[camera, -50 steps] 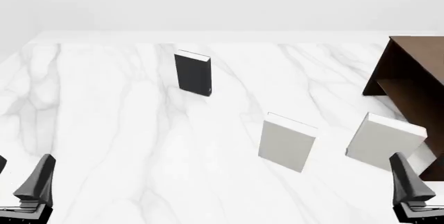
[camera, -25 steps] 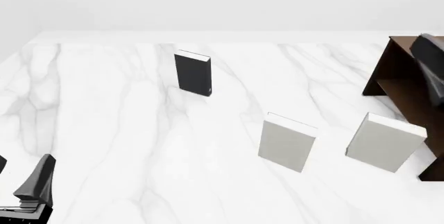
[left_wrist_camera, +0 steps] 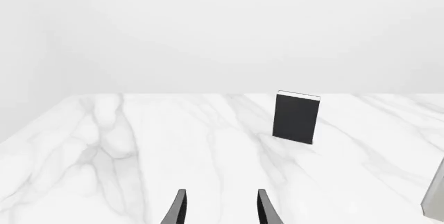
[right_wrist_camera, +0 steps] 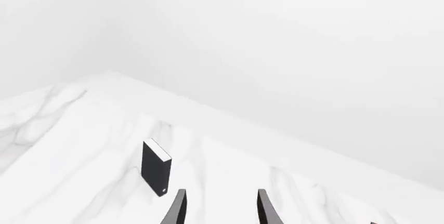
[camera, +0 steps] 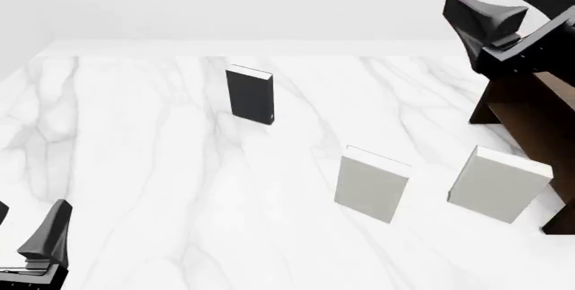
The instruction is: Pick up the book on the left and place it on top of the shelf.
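The left pincer (camera: 27,236) sits low at the near left of the counter (camera: 161,189), fingers apart, holding nothing. The book (camera: 250,95) stands upright left of centre, further back. Two pale books (camera: 371,184) stand right. High above the shelf (camera: 530,112), the right pincer (right_wrist_camera: 218,208) hangs open, empty.

From my left gripper (camera: 36,243), bare marble table (camera: 134,169) runs straight to the book (camera: 250,95), which stands alone with room on all sides. Two pale books (camera: 371,184) crowd the near side of the shelf (camera: 530,115).
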